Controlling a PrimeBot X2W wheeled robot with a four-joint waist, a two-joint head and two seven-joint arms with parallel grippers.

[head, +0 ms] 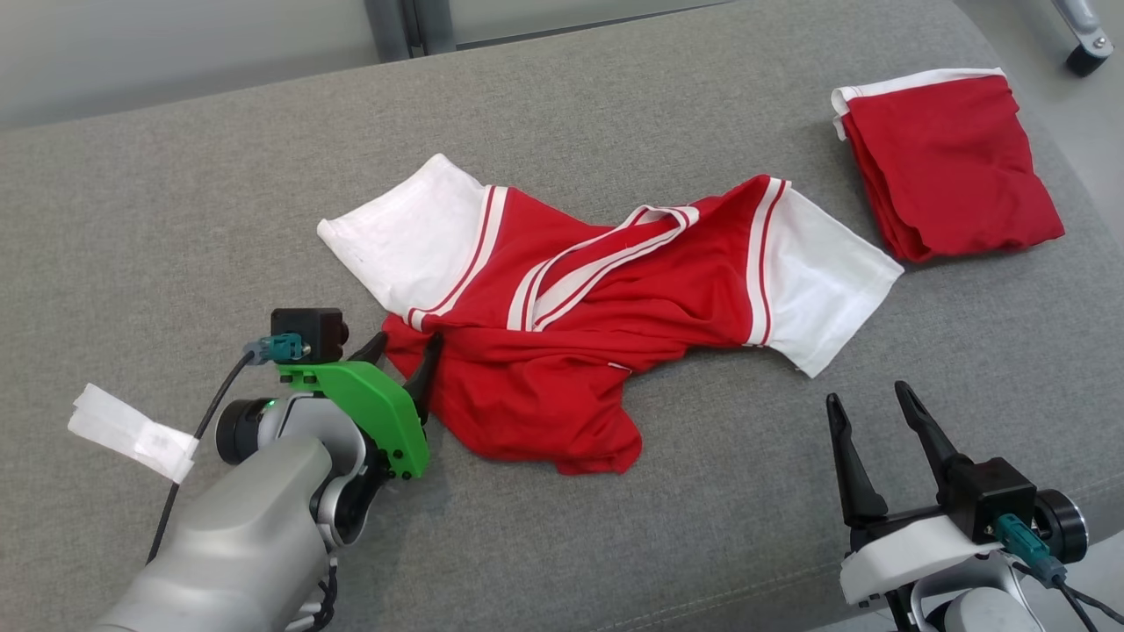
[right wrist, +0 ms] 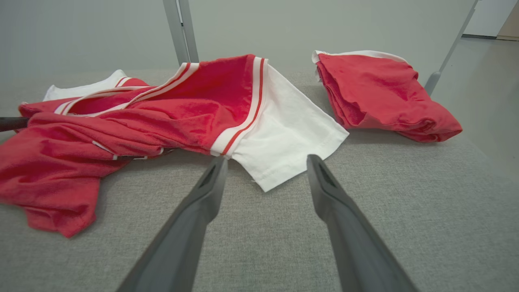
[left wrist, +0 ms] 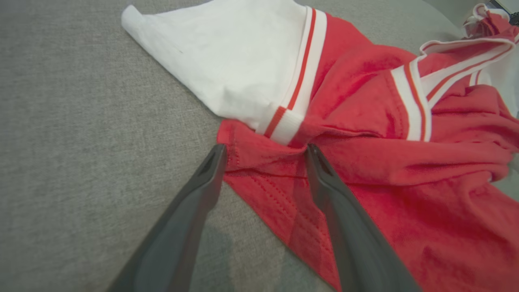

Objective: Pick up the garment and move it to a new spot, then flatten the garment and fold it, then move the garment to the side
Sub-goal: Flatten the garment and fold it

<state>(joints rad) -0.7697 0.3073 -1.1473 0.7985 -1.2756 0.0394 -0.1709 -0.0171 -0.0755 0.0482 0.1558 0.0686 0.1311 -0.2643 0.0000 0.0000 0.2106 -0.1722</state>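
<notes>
The garment (head: pixel 597 307) is a red shirt with white sleeves and red-and-white striped trim, lying crumpled in the middle of the grey upholstered surface (head: pixel 615 96). My left gripper (head: pixel 406 347) is at the garment's left lower edge, just below the left white sleeve. In the left wrist view this gripper (left wrist: pixel 265 156) is open, its two dark fingers standing either side of a red hem fold of the garment (left wrist: pixel 405 162). My right gripper (head: pixel 868 395) is open near the front right, apart from the cloth. In the right wrist view it (right wrist: pixel 266 162) points at the right white sleeve of the garment (right wrist: pixel 162 117).
A second red garment (head: pixel 953 167), folded into a square, lies at the back right of the surface, also seen as the folded garment (right wrist: pixel 377 93). A strip of white tape (head: pixel 132 432) sits at the left. A caster wheel (head: pixel 1087 53) stands beyond the far right corner.
</notes>
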